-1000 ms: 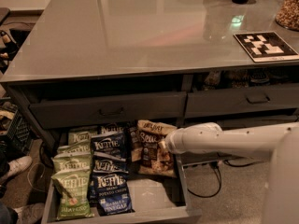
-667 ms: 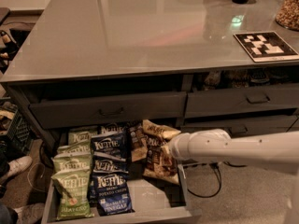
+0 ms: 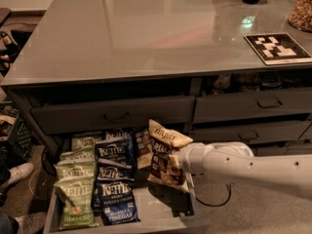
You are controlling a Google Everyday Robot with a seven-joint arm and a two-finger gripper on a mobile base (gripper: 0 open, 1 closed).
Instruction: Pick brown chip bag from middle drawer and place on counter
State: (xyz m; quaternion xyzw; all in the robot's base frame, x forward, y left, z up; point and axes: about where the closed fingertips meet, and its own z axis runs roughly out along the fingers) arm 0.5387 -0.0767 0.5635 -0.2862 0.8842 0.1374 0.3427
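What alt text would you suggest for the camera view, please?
The robot's white arm reaches in from the picture's right, its gripper holding the brown chip bag upright over the open middle drawer. Green and blue Kettle bags fill the drawer's left side, below the grey counter.

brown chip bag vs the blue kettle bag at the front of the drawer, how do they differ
Colour: the brown chip bag is dark brown with a tan top; the blue Kettle bag is navy with white lettering.
Pose: the brown chip bag stands upright against the gripper, over the middle drawer's right side; the blue Kettle bag sits in a row inside it.
Both are snack bags of similar size.
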